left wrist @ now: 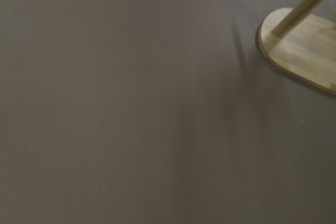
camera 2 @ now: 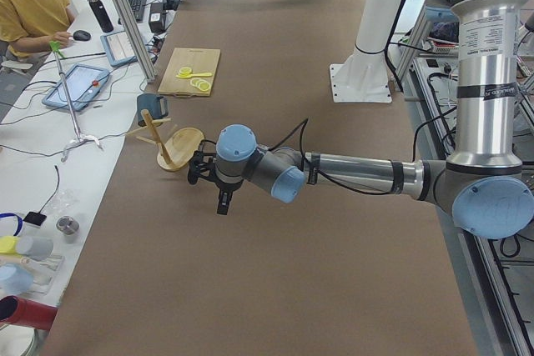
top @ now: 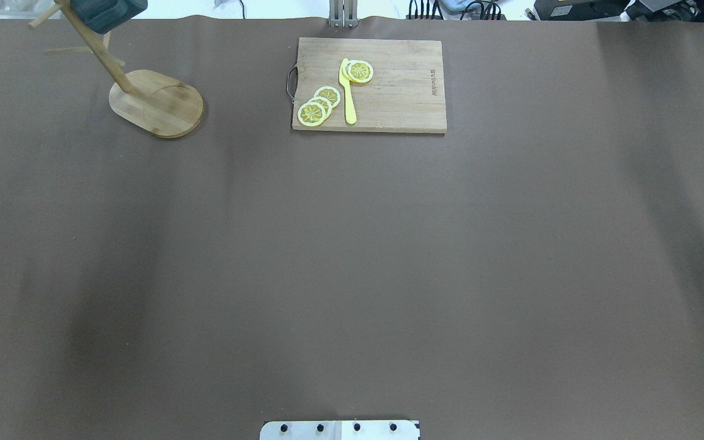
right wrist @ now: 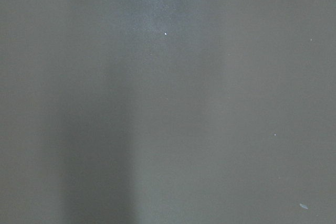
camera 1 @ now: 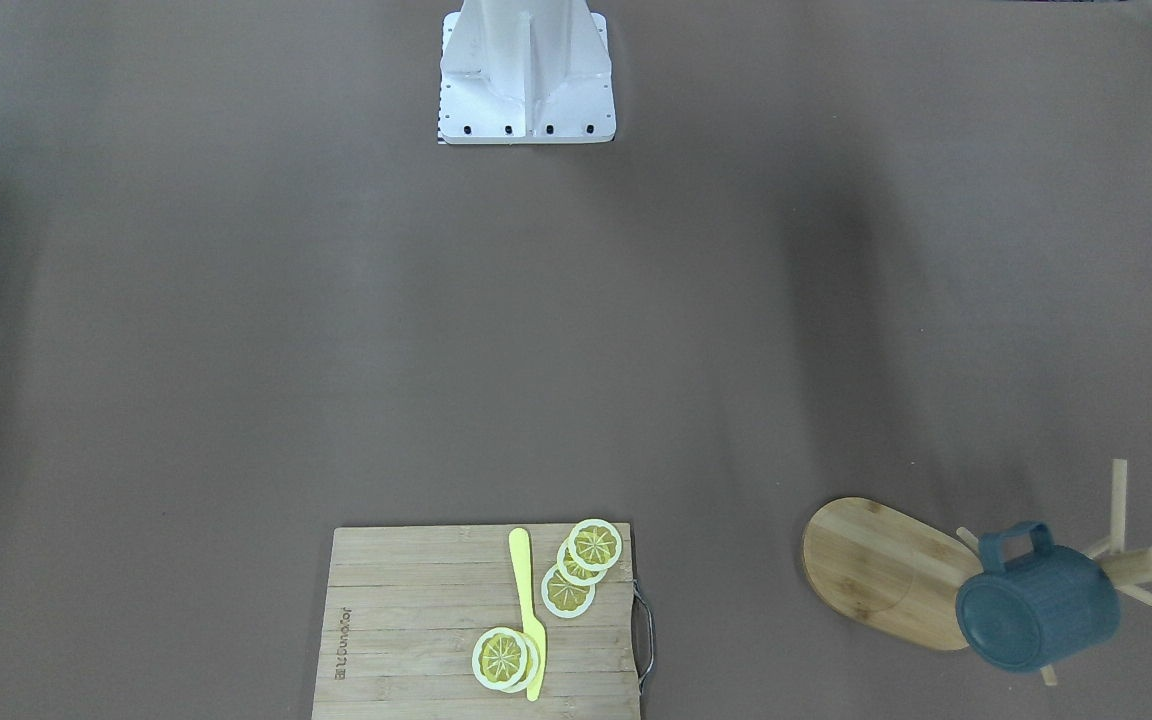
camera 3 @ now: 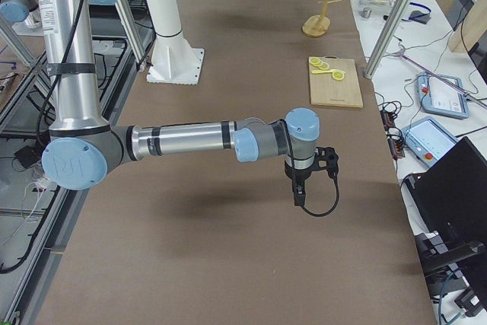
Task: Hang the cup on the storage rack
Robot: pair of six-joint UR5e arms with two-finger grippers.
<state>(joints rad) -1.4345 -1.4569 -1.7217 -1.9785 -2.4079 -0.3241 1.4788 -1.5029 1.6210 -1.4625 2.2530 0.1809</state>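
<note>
- The cup [camera 1: 1036,610] hangs high on the rack [camera 1: 876,570], tipped on its side, with its handle turned toward the robot. How the handle sits over a peg is not clear.
- The rack stands at the far left corner of the brown table [top: 352,244], with its oval base flat on the surface and its post upright.
- The left gripper [camera 2: 224,206] hovers with its fingers pointing down over bare table. It is near the rack's base, on the side nearer the robot, and touches neither base nor post.
- The cup is up by the rack's top, beyond this gripper and clear of its jaws.
- Only the side view shows the left gripper well, so I cannot tell whether its jaws are apart or together.
- The left wrist camera looks down on brown table, with the rack's base and the foot of its post in the upper right corner.
- The right gripper [camera 3: 297,197] hangs fingers down over the right part of the table, well apart from the rack and the cup.
- It too shows only from the side, so I cannot tell how its jaws stand.
- The right wrist camera shows nothing but the table surface.
- A cutting board [top: 401,85] lies at the far edge near the middle, to the right of the rack and well apart from it.
- Lemon slices [top: 318,107] and a yellow knife [top: 348,98] lie on the board.
</note>
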